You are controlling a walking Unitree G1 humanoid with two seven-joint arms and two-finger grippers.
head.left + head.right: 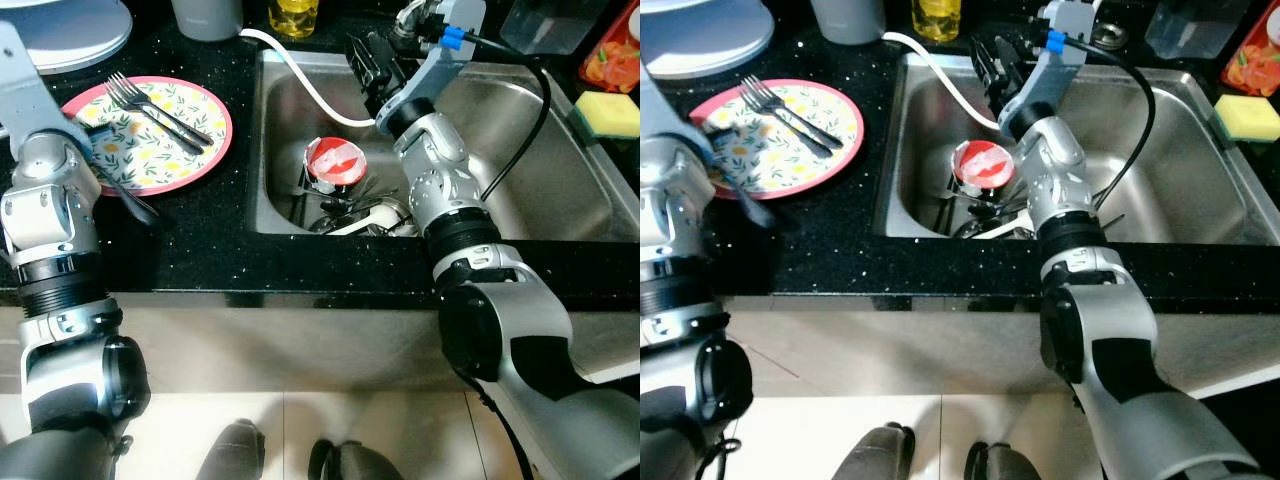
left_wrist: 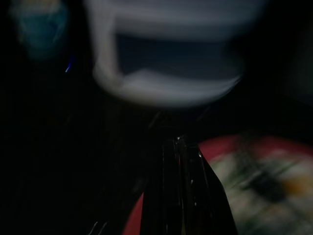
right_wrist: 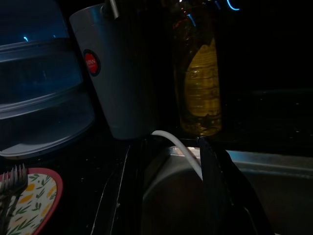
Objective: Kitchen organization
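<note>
My right gripper (image 3: 170, 144) hangs open over the far left corner of the steel sink (image 1: 530, 190). A white hose (image 3: 182, 154) runs below its fingers, and I cannot tell if they touch it. The same gripper (image 1: 364, 58) points toward a grey cup (image 3: 120, 73) and a yellow bottle (image 3: 198, 83). In the sink lie a red-and-white cup (image 1: 335, 162) and several utensils (image 1: 350, 212). A flowered plate (image 1: 190, 150) with two forks (image 1: 150, 105) sits on the black counter. My left gripper (image 2: 178, 147), blurred, looks shut at that plate's rim.
A white dish stack (image 1: 70, 30) stands at the far left of the counter. Right of the sink are a yellow sponge (image 1: 608, 113), a red tray (image 1: 612, 55) and a clear container (image 1: 550, 20). The counter's front edge runs just before my body.
</note>
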